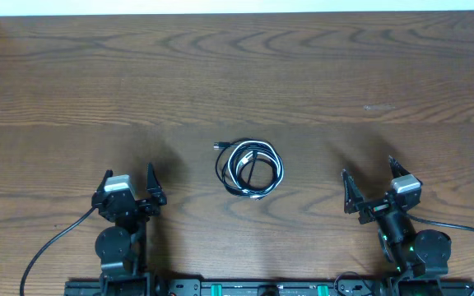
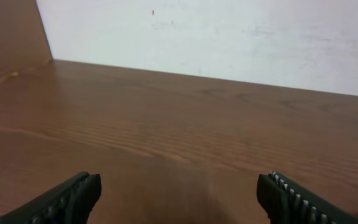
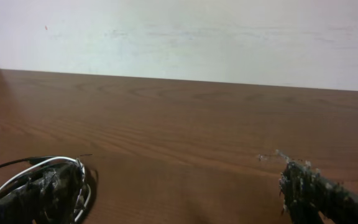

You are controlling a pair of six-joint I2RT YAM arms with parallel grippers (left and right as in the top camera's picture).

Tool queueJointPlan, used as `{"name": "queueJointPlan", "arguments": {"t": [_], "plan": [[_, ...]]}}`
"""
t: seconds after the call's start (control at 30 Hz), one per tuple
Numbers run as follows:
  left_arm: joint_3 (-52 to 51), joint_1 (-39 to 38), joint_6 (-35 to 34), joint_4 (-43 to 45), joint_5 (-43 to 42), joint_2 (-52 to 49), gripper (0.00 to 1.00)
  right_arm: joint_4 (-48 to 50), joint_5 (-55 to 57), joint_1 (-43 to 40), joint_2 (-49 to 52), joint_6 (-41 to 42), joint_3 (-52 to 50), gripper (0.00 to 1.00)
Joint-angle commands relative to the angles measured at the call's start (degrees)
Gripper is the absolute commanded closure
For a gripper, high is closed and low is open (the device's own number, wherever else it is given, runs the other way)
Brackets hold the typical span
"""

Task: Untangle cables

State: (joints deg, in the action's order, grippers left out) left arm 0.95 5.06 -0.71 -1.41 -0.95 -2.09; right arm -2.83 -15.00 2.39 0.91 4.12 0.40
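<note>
The cables [image 1: 251,168] are seen coiled together in one small loop at the middle of the overhead frame. The white cord [image 1: 237,161] is wound in with the black cord [image 1: 220,169], and a small plug end is pointed to the upper left. The bundle is laid on the brown wooden worktop [image 1: 237,74]. The left tool [image 1: 128,176] is seen at the lower left, jaws spread wide and nothing gripped. The right tool [image 1: 369,173], at the lower right, is likewise spread wide and empty. Both are set well apart from the coil. In the right wrist view the coil is shown at the lower left, partly hidden by one finger.
</note>
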Motion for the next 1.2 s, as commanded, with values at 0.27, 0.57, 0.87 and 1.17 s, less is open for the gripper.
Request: {"name": "queueJointPlan", "arguments": {"t": [0.27,0.57,0.87,1.17], "plan": [[1.0,-0.3,-2.6,-2.6,-4.1,-3.2,0.15,-0.4,-4.1,0.3,-0.1,0.7,0.2,0.01],[8.5,-0.3,-2.6,-2.8,-13.7,-13.5,0.15,-0.5,-10.2,0.3,-0.1,0.7,1.5,0.01],[25.2,-0.3,-2.5,-6.0,-21.3,-34.1,0.15,-0.9,-9.7,0.3,4.8,-0.3,8.0,0.01],[46.8,-0.9,1.3,-26.3,-23.1,-49.3,0.15,-5.5,-9.9,-2.7,20.6,-3.1,22.5,0.01]]}}
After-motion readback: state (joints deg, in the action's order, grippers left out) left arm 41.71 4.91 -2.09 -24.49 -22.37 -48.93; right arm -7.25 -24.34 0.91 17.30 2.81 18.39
